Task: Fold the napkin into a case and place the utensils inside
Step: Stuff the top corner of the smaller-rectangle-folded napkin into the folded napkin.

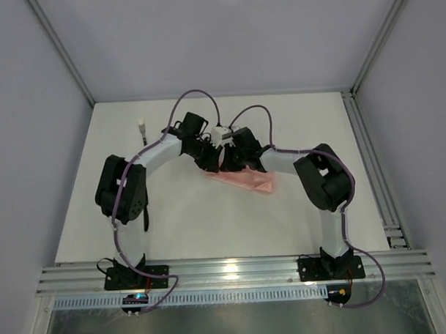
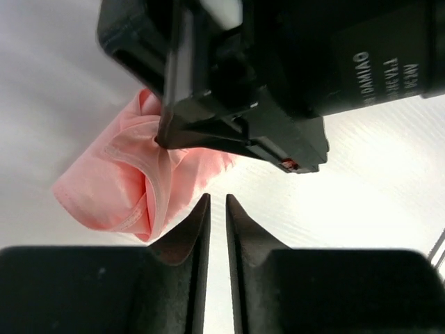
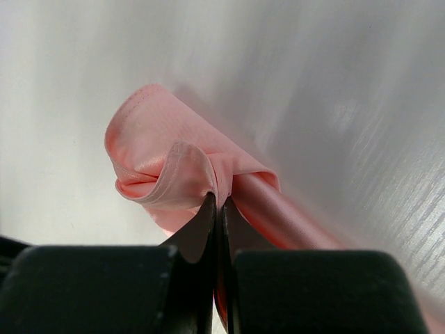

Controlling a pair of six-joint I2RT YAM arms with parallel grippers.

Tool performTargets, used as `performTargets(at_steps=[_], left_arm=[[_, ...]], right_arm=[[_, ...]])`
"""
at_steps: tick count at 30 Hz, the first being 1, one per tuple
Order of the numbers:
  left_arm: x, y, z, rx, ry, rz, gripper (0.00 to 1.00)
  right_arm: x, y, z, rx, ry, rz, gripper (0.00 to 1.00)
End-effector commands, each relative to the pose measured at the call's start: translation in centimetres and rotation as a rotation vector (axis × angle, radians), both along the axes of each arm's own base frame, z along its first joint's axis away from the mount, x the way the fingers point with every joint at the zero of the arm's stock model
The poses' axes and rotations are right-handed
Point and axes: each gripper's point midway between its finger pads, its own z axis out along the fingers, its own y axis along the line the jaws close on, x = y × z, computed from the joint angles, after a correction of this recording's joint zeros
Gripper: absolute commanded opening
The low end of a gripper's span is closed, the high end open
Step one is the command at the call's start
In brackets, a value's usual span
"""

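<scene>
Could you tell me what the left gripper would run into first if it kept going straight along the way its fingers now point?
Most likely the right gripper, the black body just beyond the left gripper; it pinches the napkin, which lies slightly left of that line. Depth is uncertain.

A fixed overhead camera looks down from behind both arms, while both close wrist cameras share the folded salmon-pink fabric napkin [image 1: 245, 180] [image 2: 125, 184] [image 3: 174, 163].

One salmon-pink napkin [image 1: 247, 180] lies folded on one white table [image 1: 210, 226] — a single sheet, no second. Two black-and-white arms, so two grippers — the left gripper [image 1: 217, 161] and the right gripper [image 1: 226, 164]. One small white object [image 1: 142, 128] sits apart.
</scene>
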Motion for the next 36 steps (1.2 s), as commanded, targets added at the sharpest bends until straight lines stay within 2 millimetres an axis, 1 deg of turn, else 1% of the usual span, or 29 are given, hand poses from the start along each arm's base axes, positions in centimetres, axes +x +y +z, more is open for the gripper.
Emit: performTargets(at_steps=[1, 2, 3, 5, 6, 7, 8, 9, 10, 11, 14, 15, 18, 19, 22, 23, 25, 26, 27, 29, 31, 32, 33, 35, 36], left_arm=[[1.6, 1.4, 1.4, -0.017, -0.049, 0.060, 0.18], [2.8, 1.8, 2.4, -0.027, -0.097, 0.089, 0.20], [4.0, 2.5, 2.8, -0.009, -0.135, 0.125, 0.21], [5.9, 3.4, 3.1, 0.034, -0.203, 0.152, 0.24], [5.8, 3.5, 2.5, 0.048, -0.197, 0.136, 0.23], [6.4, 3.5, 2.7, 0.069, -0.218, 0.128, 0.24], [6.4, 3.3, 2.2, 0.090, -0.224, 0.088, 0.25], [5.7, 3.5, 1.0, 0.114, -0.182, 0.059, 0.26], [5.6, 3.6, 0.6, 0.128, -0.182, 0.038, 0.28], [5.5, 3.7, 0.3, 0.140, -0.193, 0.003, 0.29], [5.1, 3.9, 0.1, 0.154, -0.233, -0.066, 0.36], [4.8, 3.9, 0.0, 0.158, -0.231, -0.087, 0.37], [4.5, 4.1, -1.0, 0.213, -0.237, -0.125, 0.37], [4.2, 4.4, -1.7, 0.230, -0.216, -0.131, 0.37], [3.3, 5.1, -2.5, 0.266, -0.178, -0.147, 0.37], [2.7, 5.4, -2.9, 0.274, -0.163, -0.152, 0.38], [2.5, 5.8, -3.1, 0.288, -0.171, -0.147, 0.41], [2.3, 6.1, -3.6, 0.302, -0.164, -0.145, 0.41], [2.1, 6.1, -3.8, 0.301, -0.155, -0.140, 0.42], [1.8, 6.0, -4.5, 0.299, -0.131, -0.140, 0.43], [1.6, 5.9, -4.9, 0.306, -0.120, -0.139, 0.47], [1.4, 5.7, -5.2, 0.309, -0.116, -0.146, 0.57], [1.4, 5.7, -5.5, 0.317, -0.116, -0.144, 0.65], [1.5, 5.6, -5.7, 0.324, -0.116, -0.134, 0.66], [1.8, 5.6, -6.0, 0.328, -0.123, -0.126, 0.66]], right_arm=[[-0.4, -0.2, -1.1, -0.047, 0.020, -0.001, 0.04], [-0.4, -0.3, -1.1, -0.043, 0.023, -0.001, 0.04], [-0.2, 0.2, -0.7, -0.012, 0.010, 0.009, 0.04], [-0.3, 0.5, -0.7, 0.006, 0.020, 0.019, 0.04], [-0.3, 0.7, -0.7, 0.013, 0.023, 0.024, 0.04], [-0.5, 1.1, -0.5, 0.033, 0.032, 0.042, 0.04], [-0.5, 1.4, -0.4, 0.051, 0.035, 0.052, 0.04], [-0.7, 1.8, -0.2, 0.069, 0.037, 0.069, 0.04], [-1.1, 2.1, 0.0, 0.095, 0.049, 0.091, 0.04], [-1.0, 2.7, 0.7, 0.131, 0.029, 0.106, 0.04], [-1.3, 3.1, 1.2, 0.159, 0.022, 0.132, 0.04], [-1.2, 3.2, 1.5, 0.158, 0.018, 0.133, 0.04], [-1.3, 3.0, 1.7, 0.164, 0.033, 0.127, 0.04], [-1.3, 3.0, 1.7, 0.164, 0.036, 0.127, 0.04], [-1.7, 2.8, 1.1, 0.178, 0.060, 0.101, 0.04], [-1.7, 3.1, 1.3, 0.199, 0.047, 0.101, 0.04], [-2.0, 3.0, 0.6, 0.208, 0.070, 0.078, 0.04], [-2.0, 2.9, 0.5, 0.207, 0.067, 0.070, 0.04], [-2.2, 2.8, 0.1, 0.204, 0.076, 0.065, 0.04], [-2.2, 2.7, -0.1, 0.207, 0.080, 0.059, 0.04], [-2.4, 2.8, -0.1, 0.204, 0.084, 0.063, 0.04], [-2.4, 2.7, -0.2, 0.202, 0.087, 0.062, 0.04], [-2.4, 2.7, -0.2, 0.200, 0.082, 0.062, 0.04], [-2.4, 2.7, -0.1, 0.201, 0.080, 0.063, 0.04], [-2.3, 2.7, -0.1, 0.202, 0.076, 0.065, 0.04]])
